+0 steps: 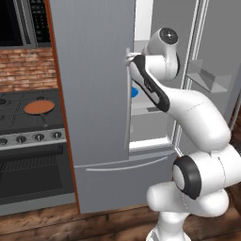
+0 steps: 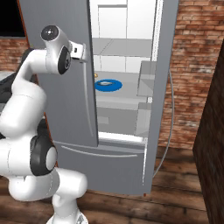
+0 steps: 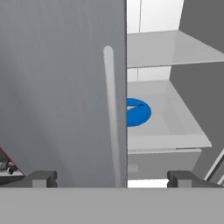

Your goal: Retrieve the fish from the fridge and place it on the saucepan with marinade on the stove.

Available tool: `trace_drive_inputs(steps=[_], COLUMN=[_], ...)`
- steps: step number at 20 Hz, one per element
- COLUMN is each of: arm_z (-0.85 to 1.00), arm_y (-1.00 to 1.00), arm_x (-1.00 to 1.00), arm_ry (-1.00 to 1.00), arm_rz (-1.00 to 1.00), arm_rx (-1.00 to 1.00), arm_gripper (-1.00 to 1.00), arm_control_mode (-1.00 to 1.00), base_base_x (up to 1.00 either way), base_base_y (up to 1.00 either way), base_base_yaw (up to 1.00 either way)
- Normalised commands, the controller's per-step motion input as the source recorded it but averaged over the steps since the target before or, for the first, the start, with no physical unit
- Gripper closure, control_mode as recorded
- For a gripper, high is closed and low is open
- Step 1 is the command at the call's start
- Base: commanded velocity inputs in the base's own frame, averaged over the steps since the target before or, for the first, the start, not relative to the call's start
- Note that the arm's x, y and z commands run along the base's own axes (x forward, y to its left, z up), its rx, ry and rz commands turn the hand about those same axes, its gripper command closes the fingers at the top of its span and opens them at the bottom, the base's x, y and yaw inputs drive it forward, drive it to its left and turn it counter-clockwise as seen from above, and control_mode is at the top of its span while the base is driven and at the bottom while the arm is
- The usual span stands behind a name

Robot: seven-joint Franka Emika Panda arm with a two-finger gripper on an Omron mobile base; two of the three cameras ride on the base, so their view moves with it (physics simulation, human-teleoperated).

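Gripper (image 3: 111,178), two dark finger tips on a white jointed arm: stood spread wide with the left door's edge and handle between the tips, raised at the free edge of the tall grey steel fridge (image 1: 94,94), level with that fridge's middle shelf. Fingers straddled the left door's edge and its long vertical handle (image 3: 111,113) without visibly touching either (contact could not be told).

Left fridge door: shut or nearly so. Right fridge door (image 2: 164,87): swung open, white interior and grey shelves exposed.

Round blue plate (image 2: 108,85): lay flat on the fridge's middle shelf, toward the left of the opening.

Small slim grey-silver fish (image 2: 105,82): lay on the blue plate inside the fridge, well apart from the finger tips; partly hidden behind the left door edge in the hand view.

Tiny yellow-orange lump (image 2: 96,75): sat on the same shelf, just beyond the plate, near the left door edge.

Dark grey gas cooktop (image 1: 19,124) with black grates and a front row of silver knobs: stood directly left of the fridge, below a red brick wall.

Shallow round saucepan (image 1: 39,108) with thin dark handle: rested on the cooktop grate left of the fridge, its inside covered by a flat reddish-brown marinade layer (image 1: 38,107).
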Motion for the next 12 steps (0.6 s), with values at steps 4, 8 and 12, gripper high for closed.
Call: trace_drive_inputs(steps=[4,8,12], arm_z=[-0.10,0.00,0.05], arm_y=[0.00,0.00,0.00], arm_x=[0.55,0.57,0.54], arm_ry=[0.00,0.00,0.02], arm_rz=[0.00,0.00,0.00], arm_rx=[-0.01,0.00,0.00], arm_gripper=[-1.00,-1.00,-1.00], arm_control_mode=[-1.00,-1.00,-1.00], base_base_x=[0.00,0.00,0.00], base_base_y=[0.00,0.00,0.00], base_base_yaw=[0.00,0.00,0.00])
